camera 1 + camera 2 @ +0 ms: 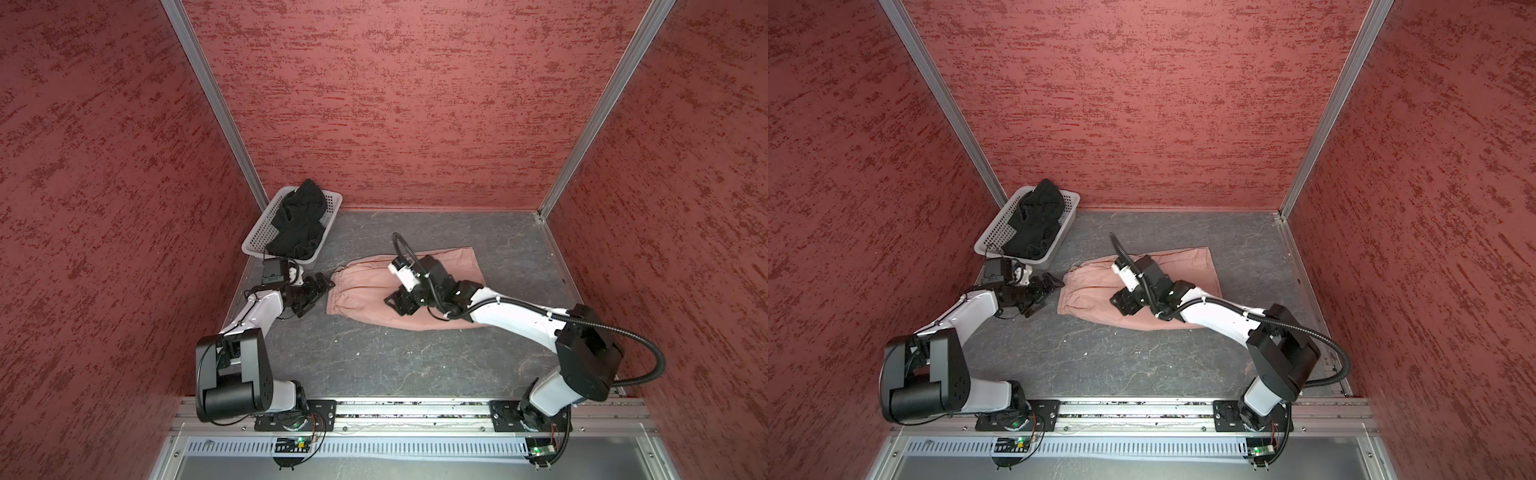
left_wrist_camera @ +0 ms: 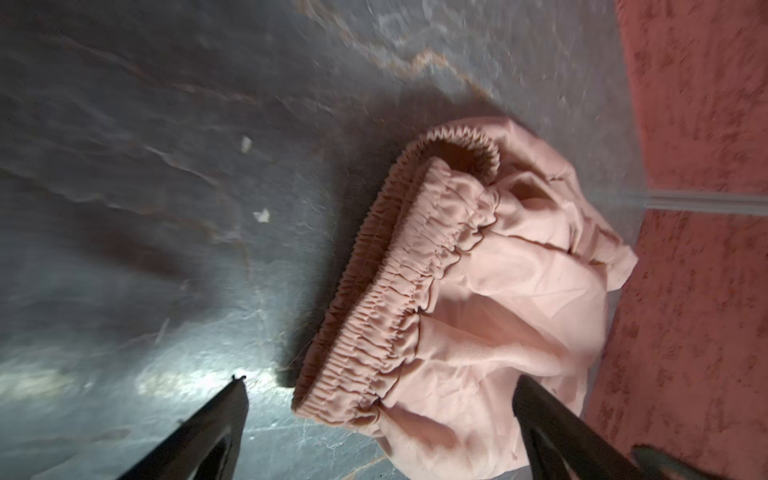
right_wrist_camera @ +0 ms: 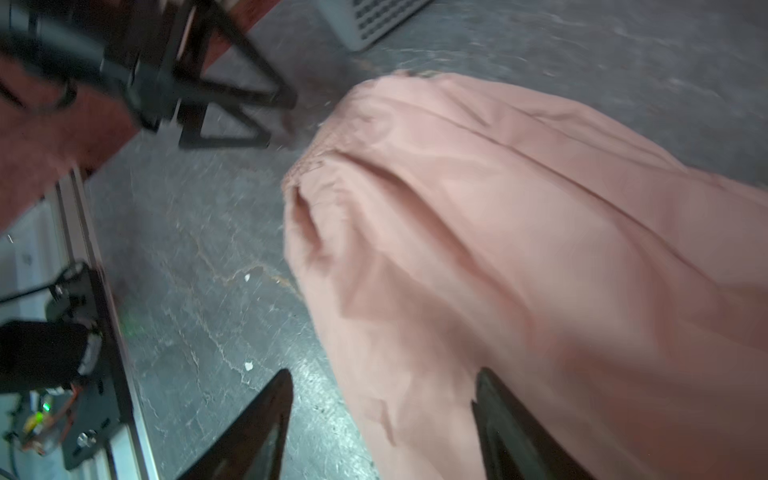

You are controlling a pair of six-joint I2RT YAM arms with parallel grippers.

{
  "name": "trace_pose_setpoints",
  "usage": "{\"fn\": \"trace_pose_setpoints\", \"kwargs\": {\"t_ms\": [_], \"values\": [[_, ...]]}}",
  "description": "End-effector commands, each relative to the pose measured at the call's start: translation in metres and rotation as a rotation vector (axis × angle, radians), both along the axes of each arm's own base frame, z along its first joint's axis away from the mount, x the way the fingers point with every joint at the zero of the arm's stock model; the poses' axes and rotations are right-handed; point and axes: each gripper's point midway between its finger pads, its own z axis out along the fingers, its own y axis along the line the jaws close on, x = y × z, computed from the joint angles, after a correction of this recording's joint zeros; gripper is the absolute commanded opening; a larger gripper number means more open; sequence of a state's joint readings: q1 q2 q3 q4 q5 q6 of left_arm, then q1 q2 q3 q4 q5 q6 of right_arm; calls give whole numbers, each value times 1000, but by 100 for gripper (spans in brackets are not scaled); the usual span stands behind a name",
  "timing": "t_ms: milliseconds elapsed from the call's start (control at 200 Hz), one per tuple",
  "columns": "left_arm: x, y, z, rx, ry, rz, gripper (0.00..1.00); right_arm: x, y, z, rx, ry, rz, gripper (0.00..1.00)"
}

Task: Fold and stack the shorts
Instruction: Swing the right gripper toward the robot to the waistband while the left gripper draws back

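R jaws (apart) over pink shorts [image 1: 359,286]

pink shorts [image 1: 419,291] folded, flat on table | black shorts [image 1: 297,224] heaped in basket

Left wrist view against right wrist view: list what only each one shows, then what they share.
Only the left wrist view shows the waistband close up, with its gathers and two layers clear. Only the right wrist view shows a corner of the white basket, the front rail and the right hand, its fingers apart above the cloth's edge. Both show the pink shorts lying on the grey table, the red wall and the left hand, open beside the waistband.
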State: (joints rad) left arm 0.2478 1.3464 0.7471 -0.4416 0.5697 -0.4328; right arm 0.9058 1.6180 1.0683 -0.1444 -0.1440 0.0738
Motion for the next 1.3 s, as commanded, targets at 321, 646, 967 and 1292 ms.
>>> {"fn": "trace_pose_setpoints", "kwargs": {"t_ms": [321,646,967,1292], "values": [[-38,80,96,-82,-291,295,99,6,113,-65,-390,-480,233,92],[-50,95,92,-145,-312,329,99,37,159,-94,-516,-676,151,93],[-54,98,98,-170,-336,337,99,54,160,-134,-579,-564,142,62],[-53,89,93,-160,-308,319,99,61,158,-95,-306,-309,41,0]]}}
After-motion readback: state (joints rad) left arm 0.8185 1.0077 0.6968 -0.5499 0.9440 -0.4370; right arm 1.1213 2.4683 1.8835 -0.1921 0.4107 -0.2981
